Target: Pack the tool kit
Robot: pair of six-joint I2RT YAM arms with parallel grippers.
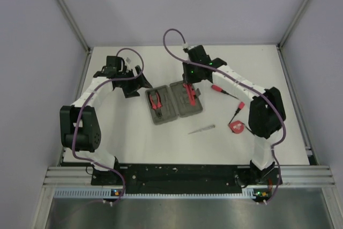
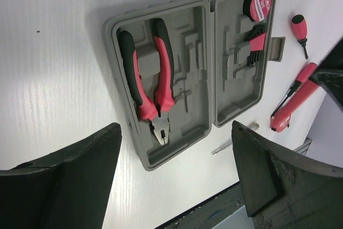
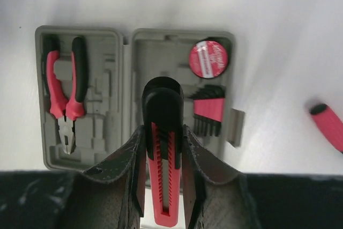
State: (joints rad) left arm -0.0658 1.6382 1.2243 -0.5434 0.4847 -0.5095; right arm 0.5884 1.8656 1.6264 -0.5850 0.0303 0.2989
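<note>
The grey case (image 1: 174, 103) lies open at the table's middle. The red-and-black pliers (image 1: 156, 102) sit in its left half, also clear in the left wrist view (image 2: 147, 81). My right gripper (image 3: 163, 154) is shut on the red-and-black knife (image 3: 162, 132) and holds it over the case's right half (image 3: 177, 57). That half also holds a round red roll (image 3: 208, 58) and hex keys (image 3: 208, 110). My left gripper (image 2: 177, 181) is open and empty, left of and behind the case. Two screwdrivers (image 1: 222, 90) (image 1: 237, 108) and the red tape measure (image 1: 236, 126) lie right of the case.
A thin metal bit (image 1: 201, 129) lies on the table in front of the case. The white table (image 1: 134, 143) is walled on both sides and ends at a black rail by the arm bases.
</note>
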